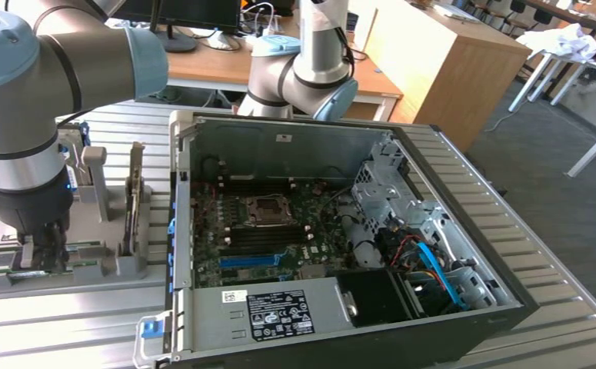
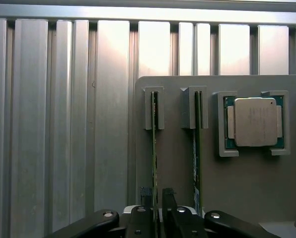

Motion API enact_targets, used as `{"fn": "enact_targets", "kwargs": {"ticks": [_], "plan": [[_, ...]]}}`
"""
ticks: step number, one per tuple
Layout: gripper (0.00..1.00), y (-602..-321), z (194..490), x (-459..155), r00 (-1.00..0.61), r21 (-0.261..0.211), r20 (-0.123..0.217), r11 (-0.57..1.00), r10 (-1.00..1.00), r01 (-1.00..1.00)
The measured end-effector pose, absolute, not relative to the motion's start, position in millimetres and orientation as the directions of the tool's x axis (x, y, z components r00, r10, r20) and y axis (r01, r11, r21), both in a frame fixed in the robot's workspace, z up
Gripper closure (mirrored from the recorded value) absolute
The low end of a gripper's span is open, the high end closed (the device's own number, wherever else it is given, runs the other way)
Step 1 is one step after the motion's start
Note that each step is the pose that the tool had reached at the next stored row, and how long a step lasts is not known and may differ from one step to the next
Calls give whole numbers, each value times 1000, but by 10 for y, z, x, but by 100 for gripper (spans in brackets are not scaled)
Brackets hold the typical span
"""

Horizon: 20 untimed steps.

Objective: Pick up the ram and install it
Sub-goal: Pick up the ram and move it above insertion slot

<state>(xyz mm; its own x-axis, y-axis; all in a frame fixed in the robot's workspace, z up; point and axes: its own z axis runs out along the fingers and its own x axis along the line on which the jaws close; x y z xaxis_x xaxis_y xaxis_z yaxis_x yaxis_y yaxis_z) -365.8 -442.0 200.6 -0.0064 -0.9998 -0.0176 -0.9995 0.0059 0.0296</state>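
on the holder (image 2: 237, 188) at the exterior view's left, the ram (image 2: 154, 148) stands on edge in its slot. the claw (image 2: 156, 194) straddles it, narrowly open, a slim gap showing beside one finger. another stick (image 2: 197, 148) and a processor (image 2: 256, 122) sit alongside.

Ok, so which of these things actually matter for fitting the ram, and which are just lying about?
For the job:
- ram stick nearest the holder's edge
- grey holder it stands in
- open computer case
- motherboard inside the case

Lying about:
- processor chip in the holder
- second ram stick, likely a spare
- wooden cabinet behind
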Motion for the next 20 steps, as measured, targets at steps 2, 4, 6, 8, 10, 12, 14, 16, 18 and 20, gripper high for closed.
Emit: {"fn": "enact_targets", "kwargs": {"ticks": [2, 4, 6, 8, 10, 12, 14, 16, 18, 20], "plan": [[88, -4420, 2006, -3658, -6, 30, -18, 6, -1000, -1000], [88, -4420, 2006, -3658, -6, 30, -18, 6, -1000, -1000], [88, -4420, 2006, -3658, -6, 30, -18, 6, -1000, -1000], [88, -4420, 2006, -3658, -6, 30, -18, 6, -1000, -1000], [88, -4420, 2006, -3658, -6, 30, -18, 6, -1000, -1000], [88, -4420, 2006, -3658, -6, 29, -18, 6, -1000, -1000], [88, -4420, 2010, -3658, -6, 29, -18, 6, -1000, -1000], [88, -4420, 2019, -3658, -6, 30, -18, 6, -1000, -1000], [88, -4420, 2028, -3658, -6, 30, -18, 6, -1000, -1000], [88, -4420, 2029, -3658, -6, 29, -18, 6, -1000, -1000]]}}
